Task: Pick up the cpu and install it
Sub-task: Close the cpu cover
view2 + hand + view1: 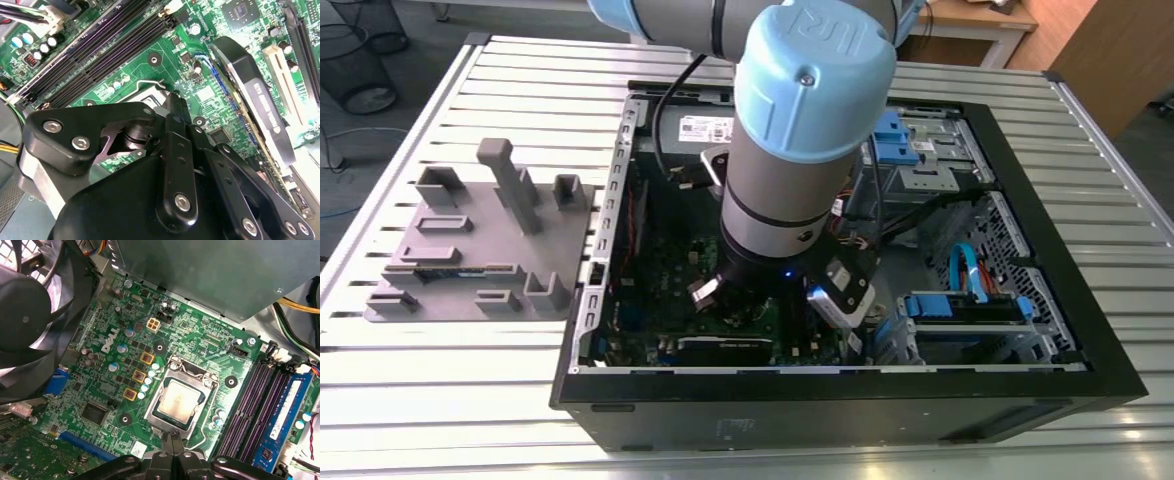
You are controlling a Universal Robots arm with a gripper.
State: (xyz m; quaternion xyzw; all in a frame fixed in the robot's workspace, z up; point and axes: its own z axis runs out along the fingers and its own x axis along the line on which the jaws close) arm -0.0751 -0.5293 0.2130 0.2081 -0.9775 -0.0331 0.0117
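Lying in a silver-framed socket (187,371) is the square silvery cpu (178,401).

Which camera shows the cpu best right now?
The first wrist view: the cpu lies in full sight in the socket. In the second wrist view the gripper covers it; in the exterior view the arm blocks it.

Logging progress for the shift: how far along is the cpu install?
Done: the cpu lies flat in the motherboard socket, seen in the first wrist view. In hand: nothing visible; the pincer is shut, its tip at the socket's edge. Left: I cannot tell whether the socket's retention frame is latched.
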